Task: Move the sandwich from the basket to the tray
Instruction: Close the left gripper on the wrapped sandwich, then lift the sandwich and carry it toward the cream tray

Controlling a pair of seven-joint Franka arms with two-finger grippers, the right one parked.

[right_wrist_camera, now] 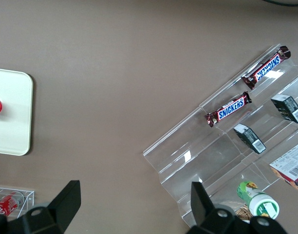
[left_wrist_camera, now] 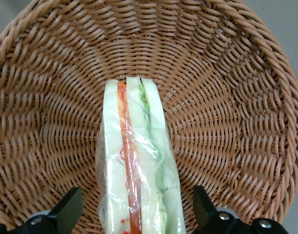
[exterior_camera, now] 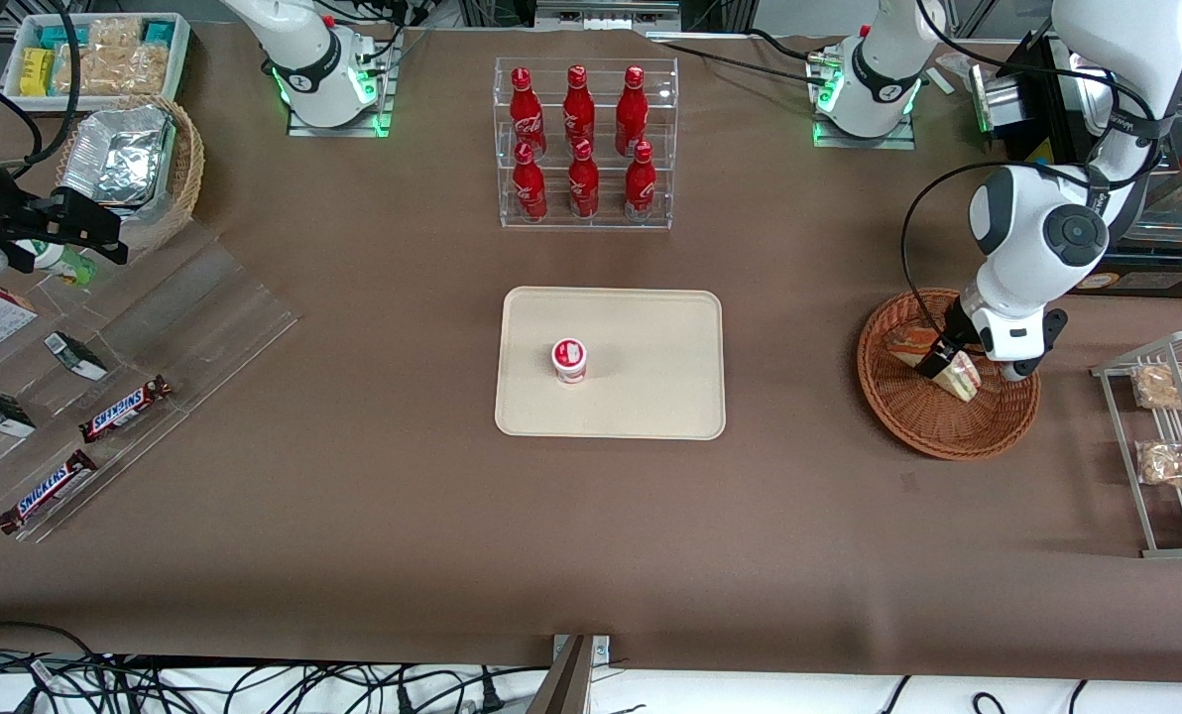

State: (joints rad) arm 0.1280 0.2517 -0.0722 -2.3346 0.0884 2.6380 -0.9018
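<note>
The sandwich (exterior_camera: 961,377) (left_wrist_camera: 137,161), a clear-wrapped white wedge with red and green layers, lies in the reddish-brown wicker basket (exterior_camera: 933,424) (left_wrist_camera: 227,97) toward the working arm's end of the table. My gripper (exterior_camera: 946,361) (left_wrist_camera: 137,212) is down inside the basket, open, with one black finger on each side of the sandwich and a gap between each finger and the wrap. The cream tray (exterior_camera: 650,397) sits mid-table and holds a small red-lidded cup (exterior_camera: 569,360).
A clear rack of red cola bottles (exterior_camera: 584,144) stands farther from the front camera than the tray. A wire rack with bagged snacks (exterior_camera: 1171,446) is beside the basket. An acrylic stand with Snickers bars (exterior_camera: 125,409) and a tan basket of foil trays (exterior_camera: 135,164) lie toward the parked arm's end.
</note>
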